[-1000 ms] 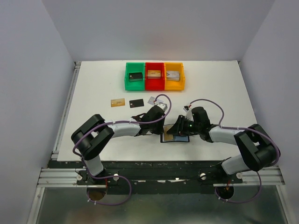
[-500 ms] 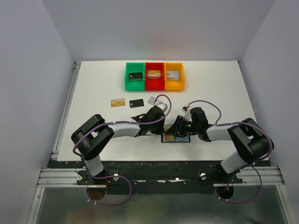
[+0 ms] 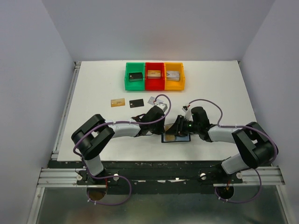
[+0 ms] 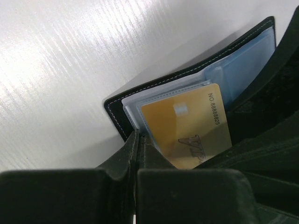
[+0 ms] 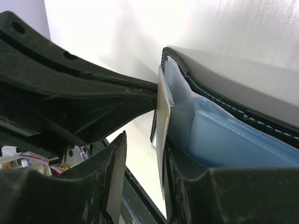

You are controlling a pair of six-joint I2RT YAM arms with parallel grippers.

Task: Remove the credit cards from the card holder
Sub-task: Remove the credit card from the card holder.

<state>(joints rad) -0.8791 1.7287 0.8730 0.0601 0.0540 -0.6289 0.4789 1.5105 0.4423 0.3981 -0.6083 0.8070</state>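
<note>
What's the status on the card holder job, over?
Left gripper shut at the edge of the open card holder. Right gripper open, astride the gold card, not yet pulled out. Nothing else in the way.

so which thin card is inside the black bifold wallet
The gold VIP card, tucked in the wallet's clear pocket; the other cards lie loose on the table or in the coloured bins.

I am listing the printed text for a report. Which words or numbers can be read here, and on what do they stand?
"NO 8888825": small print on the gold card in the card holder; the last digits are not certain.
"VIP": large letters on the same card, lower part hidden.
Tan card, black card and silver card on the table: too small to read.
</note>
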